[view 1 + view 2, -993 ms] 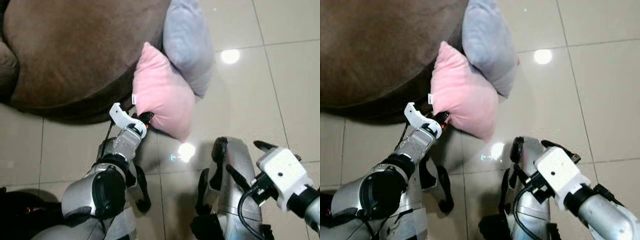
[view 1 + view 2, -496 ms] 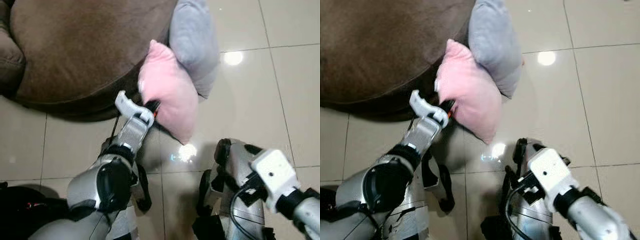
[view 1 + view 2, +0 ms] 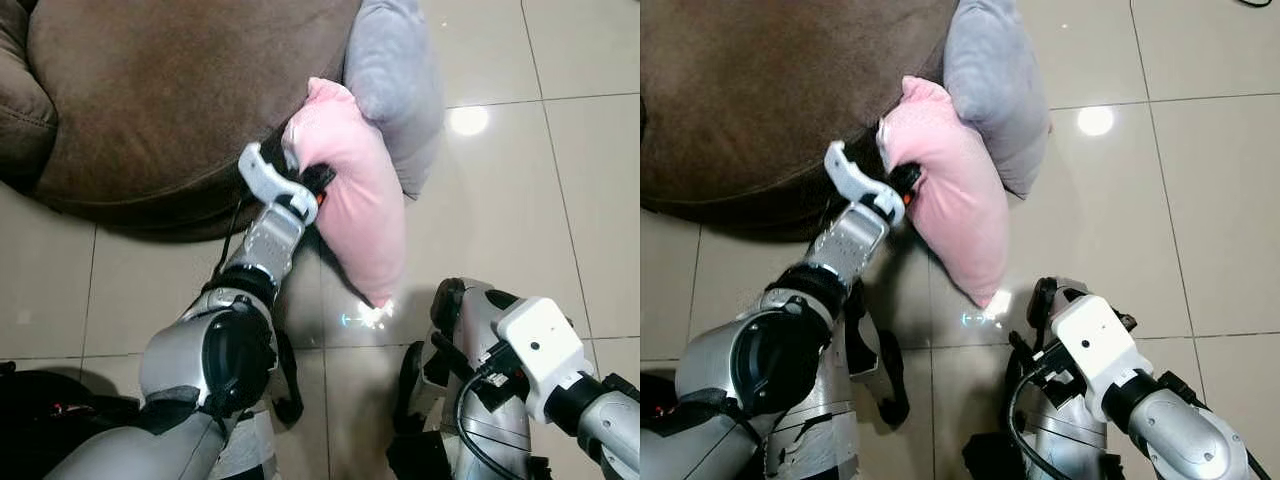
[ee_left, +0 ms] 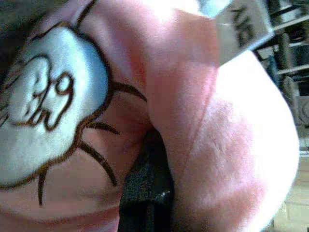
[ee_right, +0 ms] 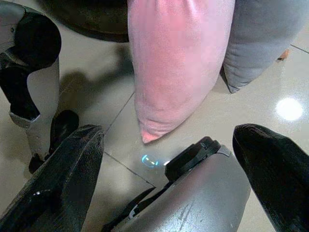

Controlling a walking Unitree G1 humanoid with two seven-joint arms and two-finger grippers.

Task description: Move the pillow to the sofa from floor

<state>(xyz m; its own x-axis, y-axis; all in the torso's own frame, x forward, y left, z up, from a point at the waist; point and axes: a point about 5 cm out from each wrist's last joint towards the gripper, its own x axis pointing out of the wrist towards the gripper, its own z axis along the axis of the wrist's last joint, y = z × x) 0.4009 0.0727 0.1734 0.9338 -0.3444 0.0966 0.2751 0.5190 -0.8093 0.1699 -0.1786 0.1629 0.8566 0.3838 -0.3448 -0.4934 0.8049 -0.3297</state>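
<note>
Left gripper [image 3: 312,186]: clenched on the pink pillow [image 3: 355,195] — in the wrist view one black finger [image 4: 145,193] was buried in a fold of the fabric, beside an embroidered white patch.
Pink pillow: hanging from my grip at its left edge, upper corner against the front rim of the brown sofa [image 3: 150,90], lower corner pointing at the tiled floor [image 3: 520,200]; I could not tell whether that tip touched the tile or hung just clear.
Long axis: running from far to near, close to upright, with the sofa seat lying far and to the left of it.
Grey pillow [image 3: 395,80]: leaning on the sofa just right of the pink one, touching it.
Right gripper [image 5: 169,159]: fingers spread wide, holding nothing, low and near, well apart from the pink pillow.
Nearer arm: the left — it had the pillow already, so I judged the coming move to be a lift up and left over the sofa rim.
</note>
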